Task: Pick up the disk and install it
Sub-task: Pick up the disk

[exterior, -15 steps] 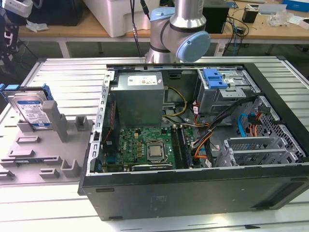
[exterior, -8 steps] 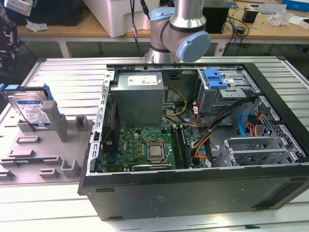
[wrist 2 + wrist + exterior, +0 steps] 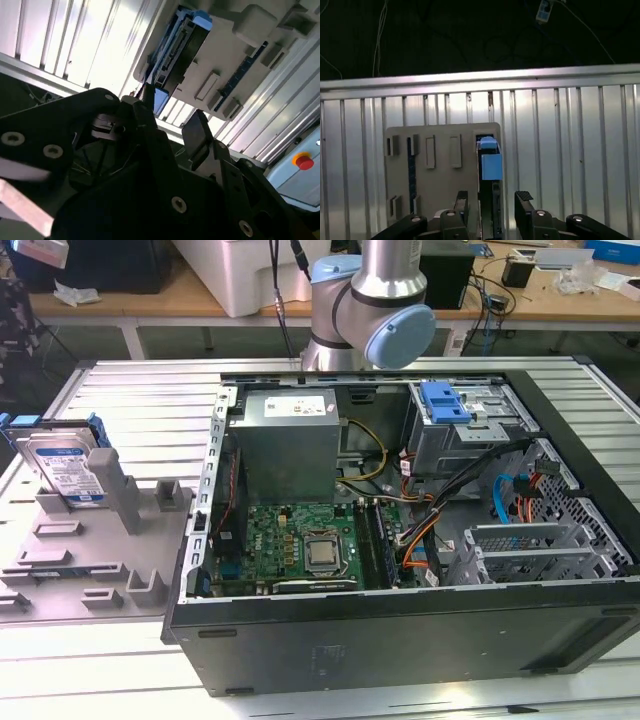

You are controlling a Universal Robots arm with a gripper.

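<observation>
End effector (image 3: pixel 492 205) stands part open and holds nothing; in the first wrist view its two dark fingers (image 3: pixel 522 200) sit on either side of the line of the disk (image 3: pixel 490 165), apart from it and touching nothing. The disk stands on its long edge in a slot of a grey holder (image 3: pixel 100 570), leaning against an upright post (image 3: pixel 120 490). The holder lies at the end of the slatted worktop (image 3: pixel 140 390) on the exterior view's left, close to that edge. An open computer case (image 3: pixel 400 640) takes up the middle of the worktop, with a drive cage (image 3: pixel 470 430) at its far corner and loose cables (image 3: pixel 440 510) just below the cage. By my judgement the pick-up has not yet begun. The main risk is a small sideways error over so thin an edge: one finger could land on the blue frame or on the post rather than passing beside the disk, and tip it in its slot. A grip that catches only the plastic frame could let the disk twist or slip. Inside the case, the cables lie close enough to the cage to snag a carried disk.
</observation>
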